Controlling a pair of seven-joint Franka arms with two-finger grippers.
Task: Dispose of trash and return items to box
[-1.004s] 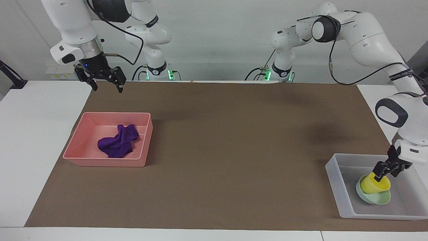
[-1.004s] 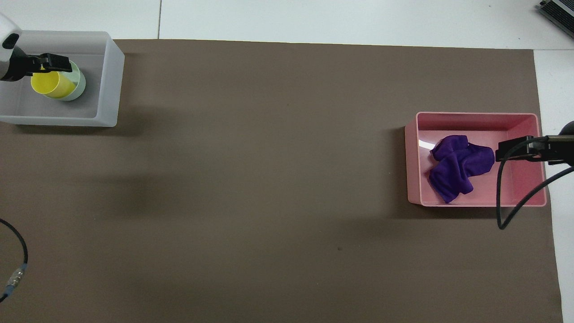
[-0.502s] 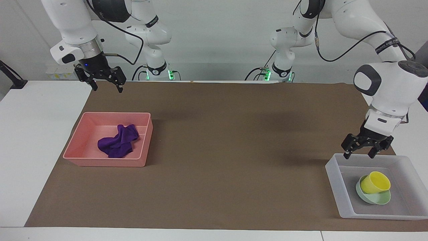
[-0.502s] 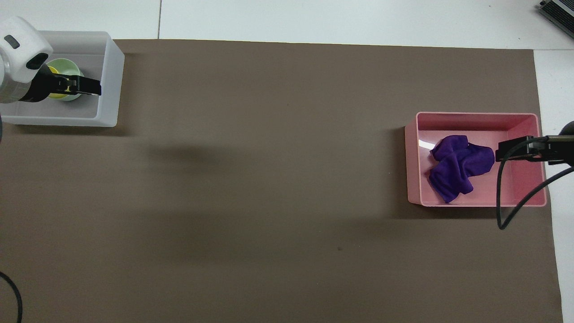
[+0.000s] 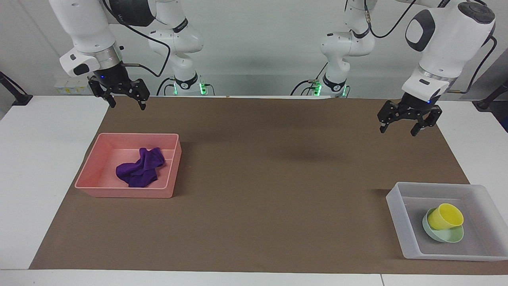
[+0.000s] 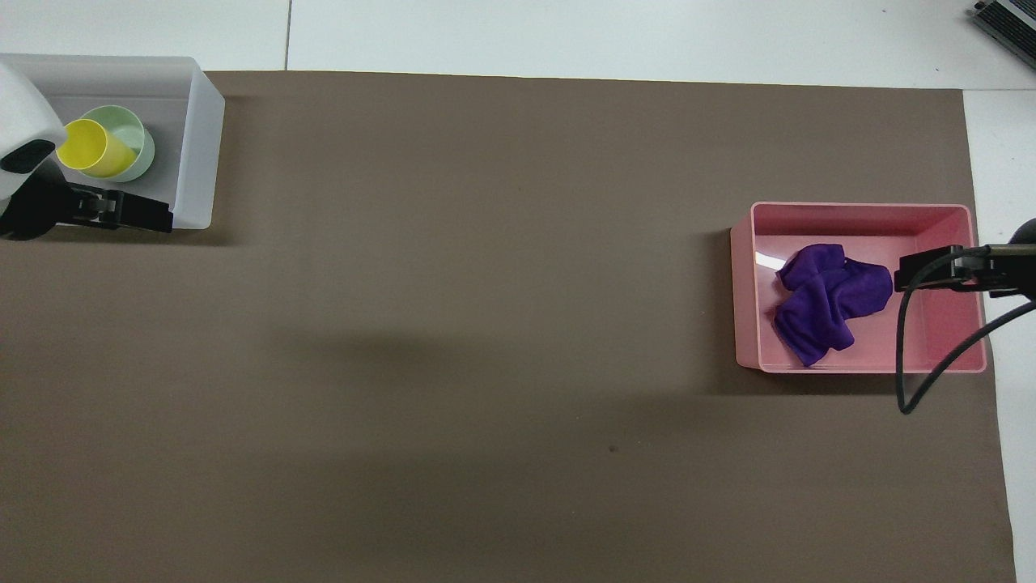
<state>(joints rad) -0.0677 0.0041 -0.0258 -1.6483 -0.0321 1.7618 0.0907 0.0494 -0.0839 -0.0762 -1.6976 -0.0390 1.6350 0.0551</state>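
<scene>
The purple cloth (image 5: 139,169) lies crumpled in the pink bin (image 5: 123,193); both also show in the overhead view, the cloth (image 6: 825,300) inside the bin (image 6: 858,212). The yellow cup (image 5: 445,217) rests tilted in the mint-green bowl (image 5: 446,236), which sits in the translucent tray (image 5: 400,222) at the left arm's end. Cup (image 6: 91,148), bowl (image 6: 141,151) and tray (image 6: 199,138) show in the overhead view too. My left gripper (image 5: 399,129) is open and empty, raised over the brown mat, apart from the tray. My right gripper (image 5: 127,104) is open and empty, raised by the pink bin.
A brown mat (image 5: 270,178) covers most of the white table. In the overhead view the left gripper (image 6: 166,219) shows over the tray's edge and the right gripper (image 6: 902,271) over the bin, its black cable hanging in a loop.
My left gripper rose up and away from the tray toward the robots. The right arm has not moved.
</scene>
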